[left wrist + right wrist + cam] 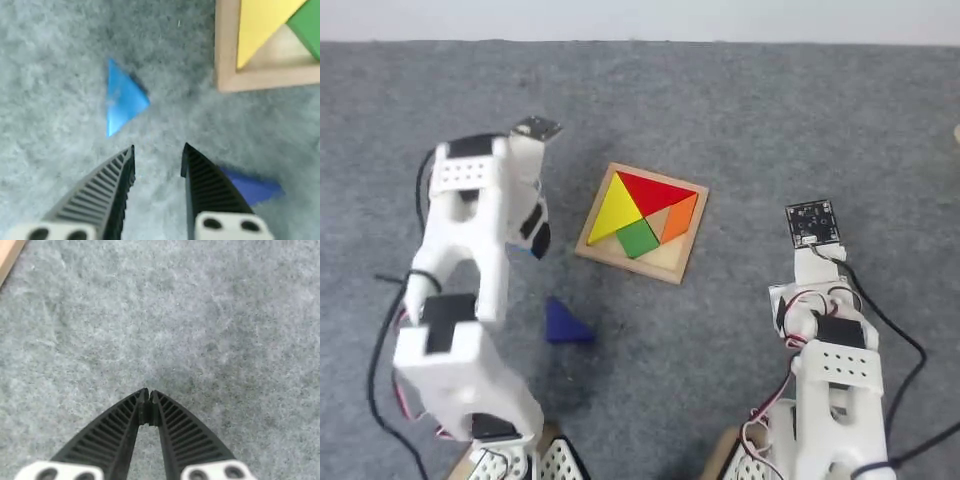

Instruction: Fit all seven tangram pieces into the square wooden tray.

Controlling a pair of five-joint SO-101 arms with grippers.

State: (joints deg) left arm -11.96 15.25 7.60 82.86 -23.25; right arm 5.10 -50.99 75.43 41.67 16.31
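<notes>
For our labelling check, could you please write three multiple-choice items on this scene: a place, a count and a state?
1. Where, relative to the wooden tray, is the dark blue triangle?
A) inside it
B) outside it, on the grey carpet
C) leaning on its rim

2. How many blue pieces lie on the carpet in the left wrist view?
A) none
B) one
C) two

3. How is the right gripper?
A) shut, holding nothing
B) wide open
C) shut on a red piece

Answers: 1 B, carpet surrounds it; 2 C, a light blue triangle and the dark blue one show there; 3 A, its fingertips meet with nothing between.
</notes>
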